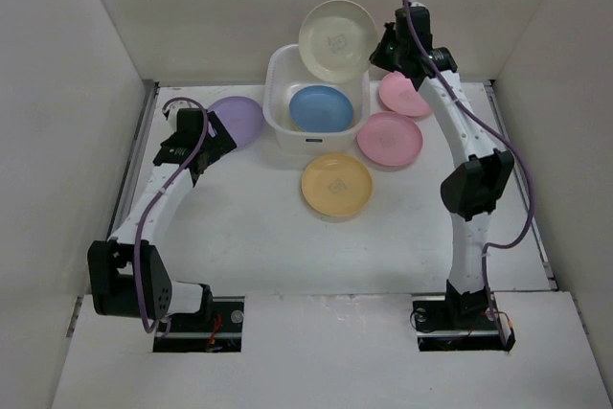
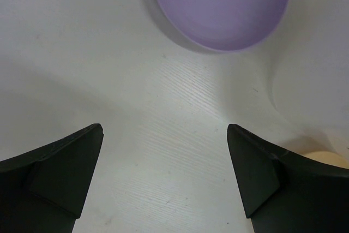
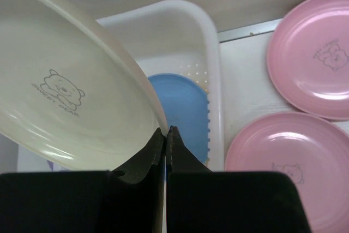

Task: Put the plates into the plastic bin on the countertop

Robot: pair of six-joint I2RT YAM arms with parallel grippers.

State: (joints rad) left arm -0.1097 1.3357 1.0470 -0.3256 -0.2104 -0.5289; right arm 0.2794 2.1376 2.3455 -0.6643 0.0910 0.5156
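Observation:
My right gripper [image 1: 379, 53] [image 3: 166, 130] is shut on the rim of a cream plate [image 1: 337, 39] [image 3: 60, 91] and holds it tilted in the air above the far side of the white plastic bin [image 1: 280, 83] [image 3: 212, 47]. A blue plate [image 1: 321, 108] [image 3: 188, 113] lies inside the bin. A purple plate [image 1: 239, 119] [image 2: 221, 4] lies left of the bin; my left gripper [image 1: 213, 146] [image 2: 163, 173] is open and empty just short of it. Two pink plates [image 1: 390, 138] [image 1: 404, 95] [image 3: 283, 162] [image 3: 316, 53] lie right of the bin, and a yellow-orange plate [image 1: 336, 185] lies in front of it.
White walls close in the countertop [image 1: 259, 237] on three sides. A metal strip [image 1: 144, 131] runs along the left edge and another along the right edge [image 1: 517, 170].

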